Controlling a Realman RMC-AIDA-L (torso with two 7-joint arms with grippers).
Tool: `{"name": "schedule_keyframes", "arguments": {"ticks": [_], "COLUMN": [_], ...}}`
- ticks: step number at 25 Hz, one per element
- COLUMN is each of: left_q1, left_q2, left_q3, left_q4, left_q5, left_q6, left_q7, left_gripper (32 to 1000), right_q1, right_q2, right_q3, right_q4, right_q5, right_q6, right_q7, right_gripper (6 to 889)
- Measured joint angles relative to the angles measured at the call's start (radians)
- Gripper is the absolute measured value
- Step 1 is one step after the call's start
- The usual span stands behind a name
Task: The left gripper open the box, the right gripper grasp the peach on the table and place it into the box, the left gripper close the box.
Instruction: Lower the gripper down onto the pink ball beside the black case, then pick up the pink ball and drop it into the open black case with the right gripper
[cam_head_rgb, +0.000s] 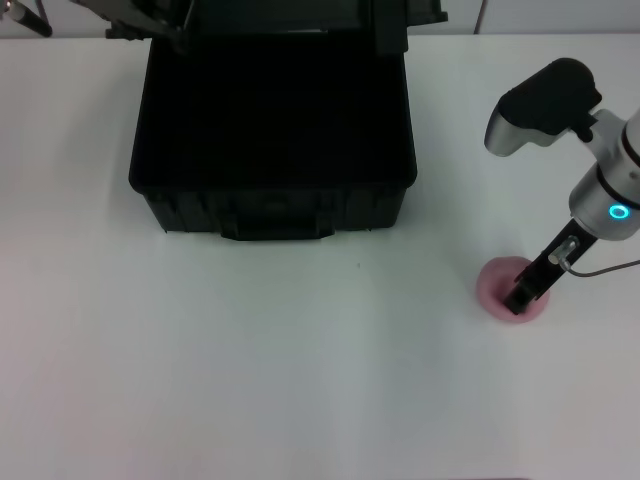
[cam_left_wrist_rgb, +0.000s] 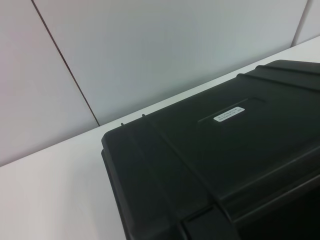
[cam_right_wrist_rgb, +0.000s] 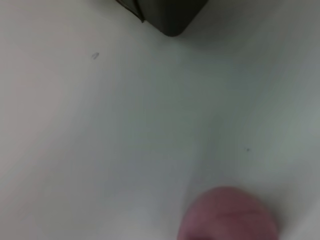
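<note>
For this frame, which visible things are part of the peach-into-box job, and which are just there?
Part of the job:
- box, lid raised at the back
- peach on the table
- right claw, down at the peach
- left claw, at the top edge of the head view, by the box's back-left corner

Just there:
- wall panels behind the table
- nothing else lying about

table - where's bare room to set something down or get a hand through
The table is bare in a wide strip in front of the open box, and in the stretch between the box and the peach. The left side beside the box is bare too. It is crowded at the right edge, where the right gripper sits down on the peach.
</note>
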Motion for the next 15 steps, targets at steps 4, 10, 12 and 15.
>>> {"name": "schedule_keyframes", "arguments": {"ticks": [4, 10, 12, 15], "left_q1": [0.0, 0.0, 0.0, 0.001], "left_q2": [0.0, 0.0, 0.0, 0.0], "left_q3": [0.0, 0.0, 0.0, 0.0], "left_q4": [0.0, 0.0, 0.0, 0.0], "left_q5": [0.0, 0.0, 0.0, 0.0], "left_q6": [-0.001, -0.003, -0.003, -0.003], "left_q7": [0.0, 0.002, 0.002, 0.004], "left_gripper": [401, 401, 401, 401], "right_q1": [0.0, -0.003, -0.004, -0.008], "right_q2": [0.0, -0.002, -0.002, -0.001], "right_q3": [0.0, 0.0, 0.0, 0.0], "right_q4": [-0.006, -0.03, -0.042, -0.062], "right_q5": [0.0, 0.001, 0.0, 0.0], "right_q6": [0.0, 0.003, 0.007, 0.013], "right_q7": [-0.001, -0.002, -0.002, -0.002], "right_gripper": [547, 311, 243, 141]}}
